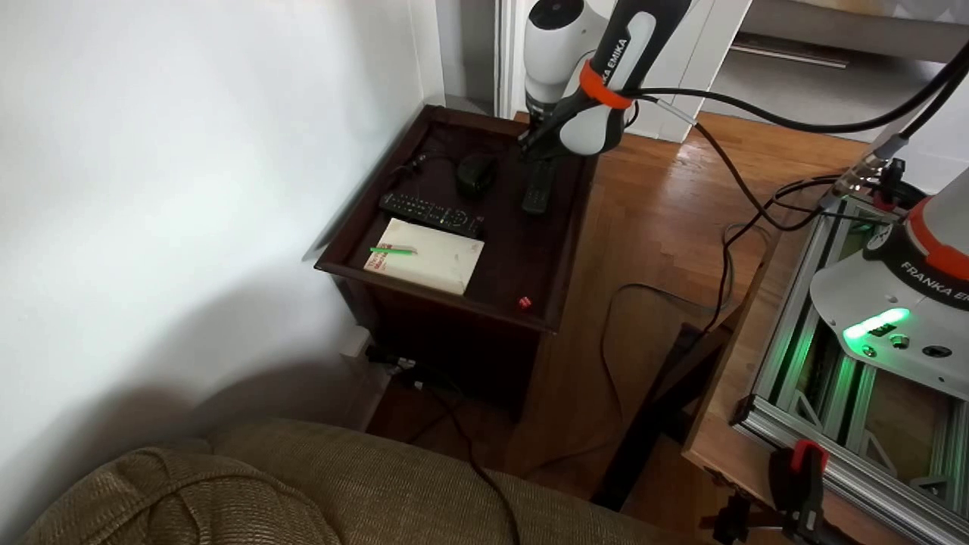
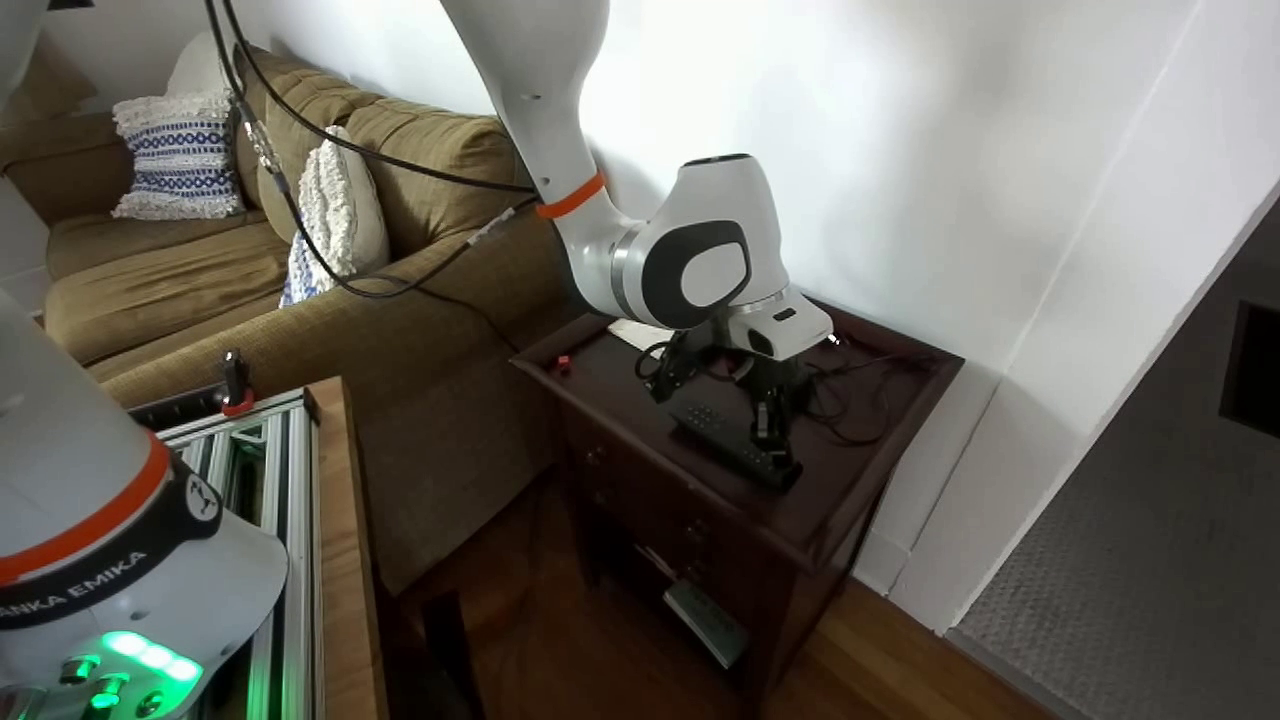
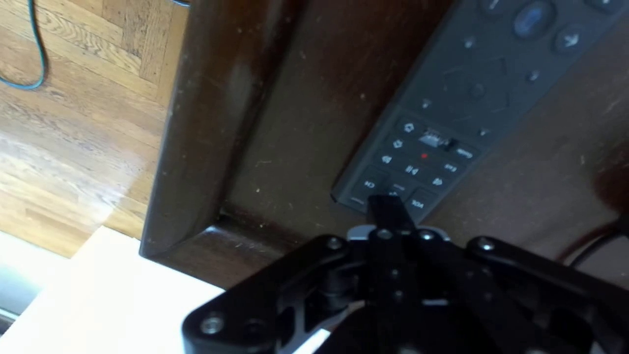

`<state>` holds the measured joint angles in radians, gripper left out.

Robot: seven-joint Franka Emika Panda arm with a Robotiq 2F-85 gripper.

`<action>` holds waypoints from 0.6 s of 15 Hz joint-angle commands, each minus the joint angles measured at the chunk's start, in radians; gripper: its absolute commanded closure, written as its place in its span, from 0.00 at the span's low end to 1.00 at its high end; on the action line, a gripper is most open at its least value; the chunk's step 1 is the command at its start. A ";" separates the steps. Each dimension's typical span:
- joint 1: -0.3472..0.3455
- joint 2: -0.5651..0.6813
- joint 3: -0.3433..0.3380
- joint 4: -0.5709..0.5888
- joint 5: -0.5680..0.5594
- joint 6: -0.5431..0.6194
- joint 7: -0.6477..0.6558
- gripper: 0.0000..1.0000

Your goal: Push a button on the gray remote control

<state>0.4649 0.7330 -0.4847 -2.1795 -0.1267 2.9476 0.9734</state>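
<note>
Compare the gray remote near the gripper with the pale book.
The gray remote is dark, the pale book cream. The remote is a slim bar, the book a broad rectangle. The remote carries buttons, the book red lettering. In the wrist view, fingers hide part of the remote, while the book does not show. Both lie flat on the side table.

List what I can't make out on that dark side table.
Wrist view: the gray remote control is cut off by the top edge; the jaws cover part of its lower end, so button contact can't be told.
In an exterior view: red print on the pale paper item is too small to read fully.
In an exterior view: the robot arm hides part of that item.
</note>
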 commanded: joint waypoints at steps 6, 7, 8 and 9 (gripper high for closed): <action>-0.001 0.021 0.007 0.016 0.026 -0.026 -0.014 1.00; 0.001 0.023 0.007 0.017 0.025 -0.025 -0.014 1.00; 0.002 0.026 0.009 0.017 0.025 -0.025 -0.014 1.00; 0.005 0.031 0.009 0.019 0.025 -0.025 -0.012 1.00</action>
<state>0.4649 0.7373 -0.4844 -2.1763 -0.1267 2.9458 0.9734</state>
